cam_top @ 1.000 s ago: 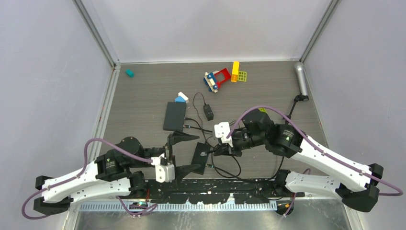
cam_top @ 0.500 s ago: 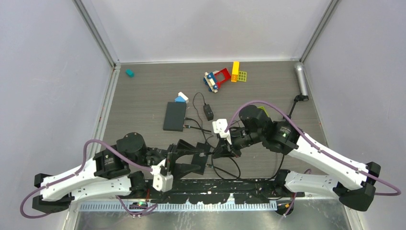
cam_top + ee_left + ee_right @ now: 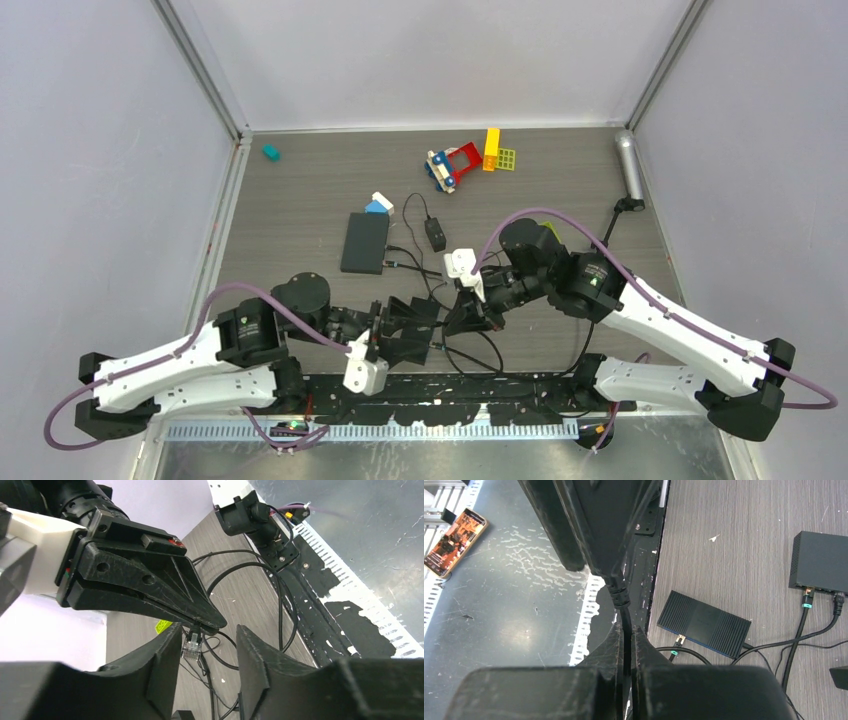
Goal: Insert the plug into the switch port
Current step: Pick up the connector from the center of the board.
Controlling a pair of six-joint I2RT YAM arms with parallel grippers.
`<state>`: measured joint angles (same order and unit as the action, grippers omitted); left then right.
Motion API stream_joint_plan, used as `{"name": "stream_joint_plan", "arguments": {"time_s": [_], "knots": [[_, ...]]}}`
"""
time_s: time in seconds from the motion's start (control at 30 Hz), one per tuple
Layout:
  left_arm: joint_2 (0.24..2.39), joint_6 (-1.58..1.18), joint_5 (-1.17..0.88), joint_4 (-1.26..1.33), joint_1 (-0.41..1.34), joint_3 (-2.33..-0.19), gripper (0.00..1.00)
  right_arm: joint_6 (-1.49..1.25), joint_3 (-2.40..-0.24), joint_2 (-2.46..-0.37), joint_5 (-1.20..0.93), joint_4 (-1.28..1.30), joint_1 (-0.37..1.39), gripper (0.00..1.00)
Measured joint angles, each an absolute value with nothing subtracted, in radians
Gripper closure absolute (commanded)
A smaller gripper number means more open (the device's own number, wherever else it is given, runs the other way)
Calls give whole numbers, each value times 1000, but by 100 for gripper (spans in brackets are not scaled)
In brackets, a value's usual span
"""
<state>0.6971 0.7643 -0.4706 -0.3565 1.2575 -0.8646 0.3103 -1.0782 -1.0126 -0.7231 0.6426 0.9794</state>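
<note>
1. In the left wrist view, you see the plug (image 3: 192,646) only small, with its top tucked behind the right gripper (image 3: 452,322).
2. From above, the left gripper (image 3: 428,328) hides the plug, by the table's near edge.
3. In the right wrist view, the cable (image 3: 625,615) goes up behind the left gripper's fingers (image 3: 594,525).
4. There, the picture's side cuts off the far switch (image 3: 821,562).
5. You cannot tell its ports apart: too small.

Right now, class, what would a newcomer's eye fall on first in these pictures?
First, at the near middle of the grey wood-grain table, the black right claw is shut on a thin black cable, and its small clear plastic plug hangs inside the open left claw. Next, the bright red, yellow and blue toy bricks stand out at the table's far edge.
</note>
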Motion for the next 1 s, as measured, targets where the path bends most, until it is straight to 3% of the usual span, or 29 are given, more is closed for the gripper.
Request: {"name": "stream_joint_plan", "arguments": {"time_s": [0.3, 0.37, 0.5, 0.57, 0.8, 1.0], "knots": [[741, 765, -460, -345, 1257, -882, 99, 311, -1073, -1010, -747, 650, 980, 99], [741, 766, -459, -344, 1258, -883, 100, 311, -1070, -1005, -748, 649, 980, 97], [740, 746, -452, -340, 1258, -882, 100, 319, -1063, -997, -746, 637, 980, 63], [738, 708, -434, -338, 1258, -881, 100, 330, -1038, -976, -733, 608, 980, 54], [682, 493, -328, -194, 1258, -758, 100, 383, -796, -801, -602, 312, 980, 52], [613, 332, -226, -39, 1256, -609, 100, 377, -635, -779, -551, 14, 980, 59]]}}
